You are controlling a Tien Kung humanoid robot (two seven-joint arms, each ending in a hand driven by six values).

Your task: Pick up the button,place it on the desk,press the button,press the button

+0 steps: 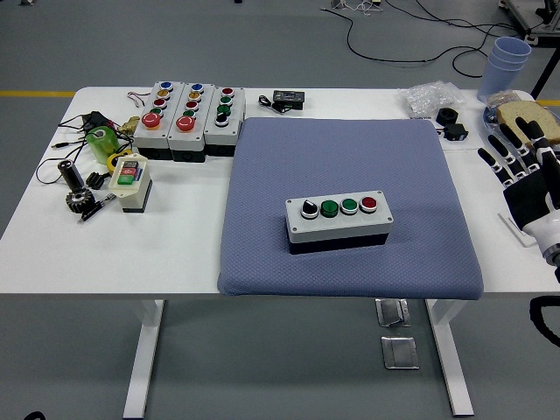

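Note:
A grey button box (pixel 339 222) with a black knob, two green buttons and a red button lies on the blue mat (pixel 348 166), near its front middle. My right hand (pixel 516 153) hovers over the table's right edge, well to the right of the box, its fingers spread and holding nothing. The left arm does not show.
Three more button boxes (pixel 188 115) stand at the back left, with a small cream switch box (pixel 130 181), a green object, cables and a gear nearby. At the back right are a plastic bag, black parts, stacked blue cups (pixel 506 64) and a plate with bread (pixel 522 116).

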